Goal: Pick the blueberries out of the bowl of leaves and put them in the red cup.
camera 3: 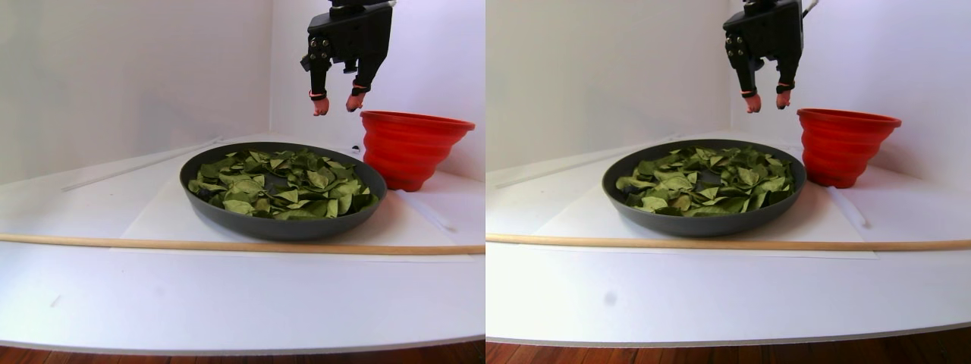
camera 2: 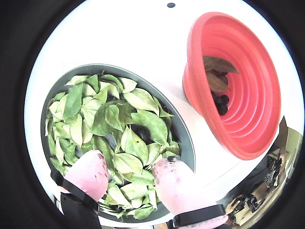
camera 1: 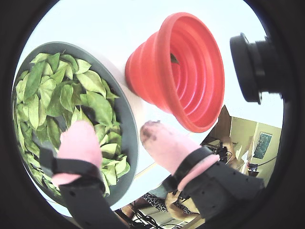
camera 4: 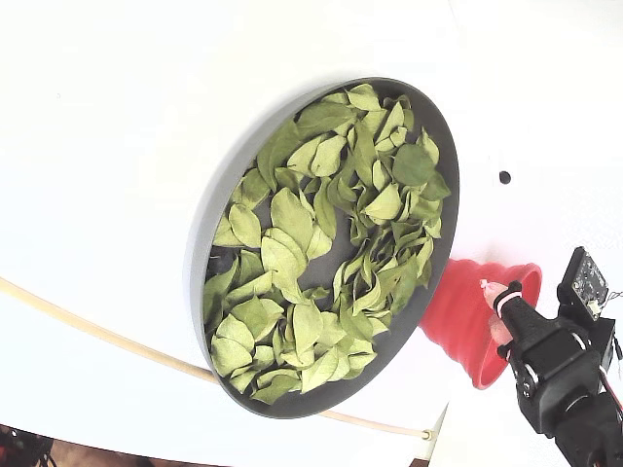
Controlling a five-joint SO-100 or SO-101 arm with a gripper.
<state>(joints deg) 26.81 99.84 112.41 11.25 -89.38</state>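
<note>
I see a white counter (camera 3: 227, 296) under bright even light, plain white walls (camera 3: 114, 76) behind it, wooden floor (camera 3: 227, 355) below its edge.

Bright, even light; wrist views fisheye-warped, black-vignetted; soft shadows.

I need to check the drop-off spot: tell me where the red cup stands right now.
In the stereo pair view the red cup stands on the white table right of the bowl, close beside its rim. The gripper hangs above, near the cup's left edge.
</note>
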